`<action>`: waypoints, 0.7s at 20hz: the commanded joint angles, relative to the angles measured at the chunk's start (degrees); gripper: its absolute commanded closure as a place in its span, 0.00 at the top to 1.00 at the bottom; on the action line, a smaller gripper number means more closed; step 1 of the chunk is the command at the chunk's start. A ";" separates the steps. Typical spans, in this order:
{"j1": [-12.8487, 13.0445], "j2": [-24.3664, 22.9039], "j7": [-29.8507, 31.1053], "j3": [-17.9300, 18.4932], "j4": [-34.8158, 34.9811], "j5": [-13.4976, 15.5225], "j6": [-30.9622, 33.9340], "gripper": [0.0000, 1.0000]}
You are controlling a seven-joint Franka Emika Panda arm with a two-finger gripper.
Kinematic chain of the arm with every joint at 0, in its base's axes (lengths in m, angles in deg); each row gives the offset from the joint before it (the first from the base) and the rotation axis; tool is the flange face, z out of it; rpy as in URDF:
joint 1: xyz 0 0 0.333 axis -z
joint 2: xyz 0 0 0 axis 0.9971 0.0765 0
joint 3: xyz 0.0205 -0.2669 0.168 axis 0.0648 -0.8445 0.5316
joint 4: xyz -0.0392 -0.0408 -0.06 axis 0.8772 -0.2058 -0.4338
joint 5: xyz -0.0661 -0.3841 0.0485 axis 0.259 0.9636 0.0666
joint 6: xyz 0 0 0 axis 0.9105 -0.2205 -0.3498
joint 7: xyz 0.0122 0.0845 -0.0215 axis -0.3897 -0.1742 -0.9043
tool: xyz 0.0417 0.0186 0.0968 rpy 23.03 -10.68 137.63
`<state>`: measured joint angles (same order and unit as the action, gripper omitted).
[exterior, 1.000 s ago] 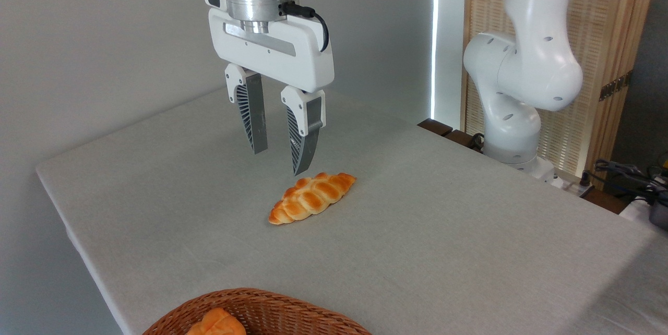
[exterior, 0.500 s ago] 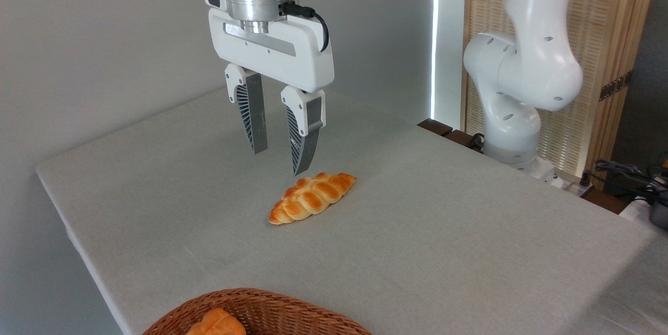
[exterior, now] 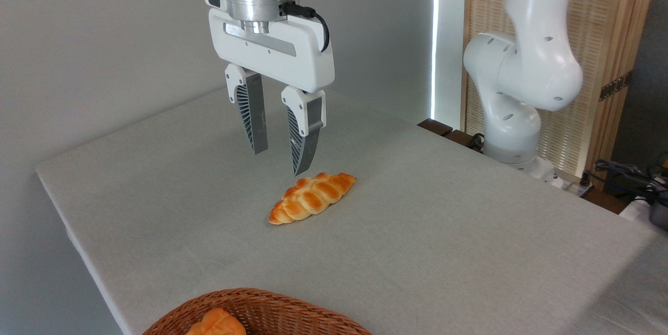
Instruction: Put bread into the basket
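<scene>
Gripper hangs upper-centre of the frame, fingers spread and empty, tips above and slightly left of the bread, not touching. Bread lies flat on the table mid-frame, long axis running lower-left to upper-right. Step in hand looks like the approach before the grasp: I'd shift right until the loaf's middle sits between the fingers, span the short width, descend straight, stop short of the tabletop, then squeeze gently; the braided surface looks soft. Basket is at the bottom edge, partly cut off, well apart from the loaf, with a small orange bun already inside. Nothing lies between loaf and basket. Arm base stands at right, clear of the path.
</scene>
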<state>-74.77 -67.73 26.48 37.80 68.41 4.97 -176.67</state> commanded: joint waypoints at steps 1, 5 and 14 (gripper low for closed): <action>0.32 0.53 0.28 0.39 -1.15 0.72 1.11 1.00; 0.93 -0.09 0.19 0.22 0.60 0.72 1.47 1.00; 3.57 -3.52 -4.11 0.30 14.57 -0.16 -3.19 1.00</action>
<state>-71.77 -68.27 24.50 37.42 77.66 4.93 -177.39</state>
